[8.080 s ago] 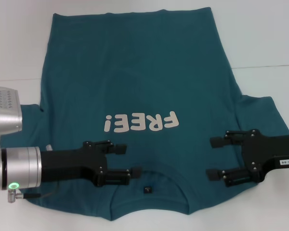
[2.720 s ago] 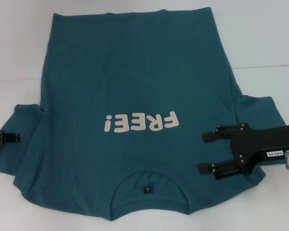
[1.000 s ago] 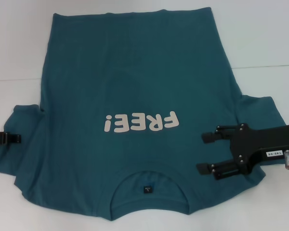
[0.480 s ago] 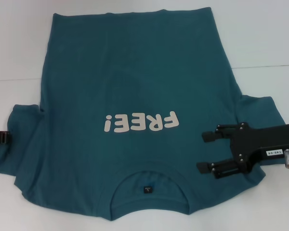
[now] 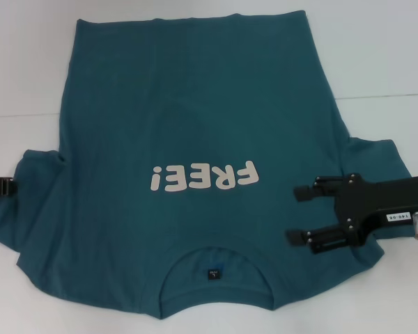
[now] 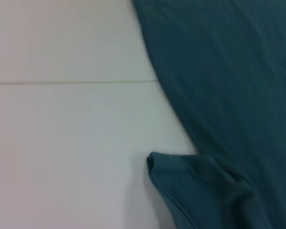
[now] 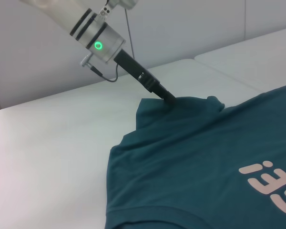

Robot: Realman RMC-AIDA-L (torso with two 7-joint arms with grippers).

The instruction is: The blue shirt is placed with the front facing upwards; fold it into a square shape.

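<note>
**Teal shirt spread flat, left gripper at its sleeve**

The blue shirt (image 5: 195,132), a large dark teal-blue short-sleeved T-shirt of soft matte cotton, lies front up on the smooth white table (image 5: 376,56), its round ribbed neck nearest the robot and its hem far away. Pale pinkish-white rounded letters reading "FREE!" (image 5: 203,177) cross the chest, upside down in the head view. A small dark square label (image 5: 212,273) sits inside the neck; its writing is too small to read. The cloth is mostly flat, with rumpled folds at the sleeve on the robot's left.

The left gripper (image 7: 168,97), a slim black tool on a silver arm with a green light, meets that bunched sleeve edge; its fingers grip the cloth. The right gripper (image 5: 308,216), black and angular, hovers over the shirt near the sleeve on the robot's right, its two fingers spread apart, holding nothing. A white tag on its body bears small illegible print.
</note>
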